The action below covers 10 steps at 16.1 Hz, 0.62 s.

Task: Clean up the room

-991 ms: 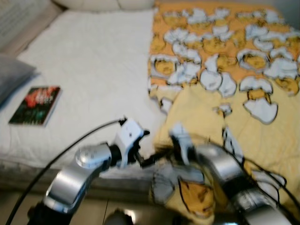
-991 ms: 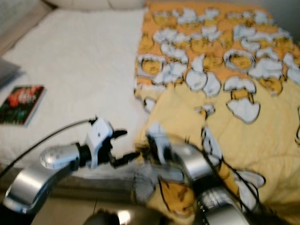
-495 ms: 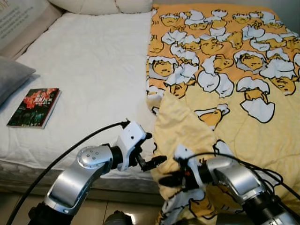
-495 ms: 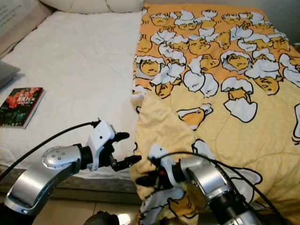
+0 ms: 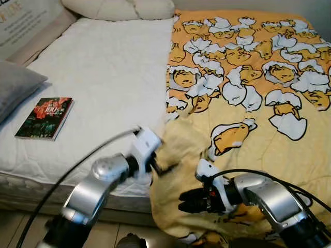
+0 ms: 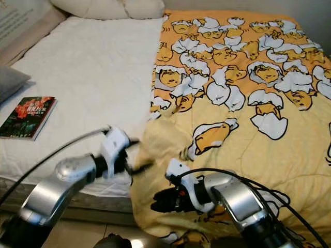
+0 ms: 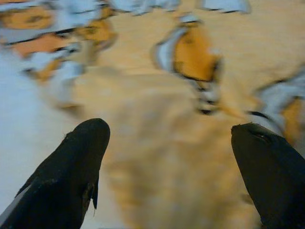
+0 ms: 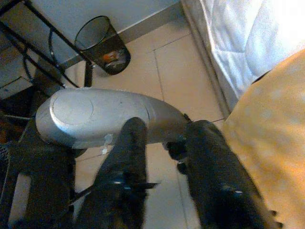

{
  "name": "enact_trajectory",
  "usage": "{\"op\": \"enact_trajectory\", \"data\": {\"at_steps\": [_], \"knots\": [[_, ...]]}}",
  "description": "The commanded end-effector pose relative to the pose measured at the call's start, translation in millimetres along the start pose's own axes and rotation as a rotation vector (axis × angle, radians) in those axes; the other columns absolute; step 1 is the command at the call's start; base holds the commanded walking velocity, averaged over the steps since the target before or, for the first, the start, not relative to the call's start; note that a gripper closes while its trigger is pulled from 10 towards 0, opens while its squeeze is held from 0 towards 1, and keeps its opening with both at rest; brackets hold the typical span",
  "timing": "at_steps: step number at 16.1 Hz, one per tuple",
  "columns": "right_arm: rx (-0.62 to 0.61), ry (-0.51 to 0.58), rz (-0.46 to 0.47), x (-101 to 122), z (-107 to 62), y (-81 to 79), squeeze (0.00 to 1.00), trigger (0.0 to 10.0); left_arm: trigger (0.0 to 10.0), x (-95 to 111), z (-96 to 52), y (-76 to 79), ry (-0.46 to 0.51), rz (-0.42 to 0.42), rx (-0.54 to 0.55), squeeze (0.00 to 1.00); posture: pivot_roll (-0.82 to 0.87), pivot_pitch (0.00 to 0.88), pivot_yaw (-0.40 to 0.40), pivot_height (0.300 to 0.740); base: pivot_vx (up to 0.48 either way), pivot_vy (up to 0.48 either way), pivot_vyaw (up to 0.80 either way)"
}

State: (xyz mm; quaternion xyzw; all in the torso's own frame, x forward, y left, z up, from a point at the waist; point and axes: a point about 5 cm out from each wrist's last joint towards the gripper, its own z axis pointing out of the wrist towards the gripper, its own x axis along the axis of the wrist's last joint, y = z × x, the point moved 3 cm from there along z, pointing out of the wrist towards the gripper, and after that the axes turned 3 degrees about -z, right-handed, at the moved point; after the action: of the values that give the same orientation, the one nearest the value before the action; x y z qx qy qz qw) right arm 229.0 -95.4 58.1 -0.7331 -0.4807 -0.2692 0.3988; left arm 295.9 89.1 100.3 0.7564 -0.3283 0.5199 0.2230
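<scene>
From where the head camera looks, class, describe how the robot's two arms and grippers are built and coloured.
Both arms are rounded silver metal shells. Each wrist carries a white block, and a black cable loops along each arm. The left gripper and right gripper each have two long black fingers.

both eye views look forward and down from the head onto the bed (image 5: 103,67) and its yellow blanket (image 5: 269,129). the left wrist view faces the blanket closely; the right wrist view faces the floor (image 8: 176,62) beside the bed.

The left end effector (image 5: 164,166) is motion-blurred against the yellow blanket (image 5: 243,103); its grip is unclear
</scene>
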Motion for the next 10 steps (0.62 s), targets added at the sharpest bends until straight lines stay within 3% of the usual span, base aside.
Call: {"op": "enact_trajectory", "data": {"at_steps": [1, 2, 3, 7, 10], "knots": [[-0.086, 0.027, -0.023, 6, -7.7, 8.3, 1.00, 10.0, 10.0, -4, 1.4, -13.5, -0.007, -0.006, 0.073, 0.20, -0.05, 0.045, 0.031, 0.740, 0.000, 0.000, 0.00], [-0.171, 0.043, -0.038, 9, -13.5, 17.2, 1.00, 10.0, 10.0, -9, 5.5, -20.4, -0.023, -0.043, 0.096, 1.00, -0.05, 0.049, 0.037, 0.740, 0.000, 0.000, 0.00], [-0.254, 0.052, -0.044, 11, -20.6, 25.5, 1.00, 10.0, 10.0, -15, 9.2, -26.4, -0.047, -0.084, 0.114, 1.00, -0.06, 0.052, 0.043, 0.740, 0.000, 0.000, 0.00], [-0.538, 0.107, -0.041, 14, -47.2, 49.7, 1.00, 10.0, 10.0, -26, 16.8, -40.5, -0.094, -0.013, 0.169, 1.00, -0.07, 0.075, 0.061, 0.740, 0.000, 0.000, 0.00], [-0.620, 0.182, 0.016, 17, -56.7, 55.2, 1.00, 10.0, 10.0, -36, 22.5, -47.2, -0.104, -0.048, 0.169, 1.00, -0.06, 0.106, 0.058, 0.740, 0.000, 0.000, 0.00]]}}
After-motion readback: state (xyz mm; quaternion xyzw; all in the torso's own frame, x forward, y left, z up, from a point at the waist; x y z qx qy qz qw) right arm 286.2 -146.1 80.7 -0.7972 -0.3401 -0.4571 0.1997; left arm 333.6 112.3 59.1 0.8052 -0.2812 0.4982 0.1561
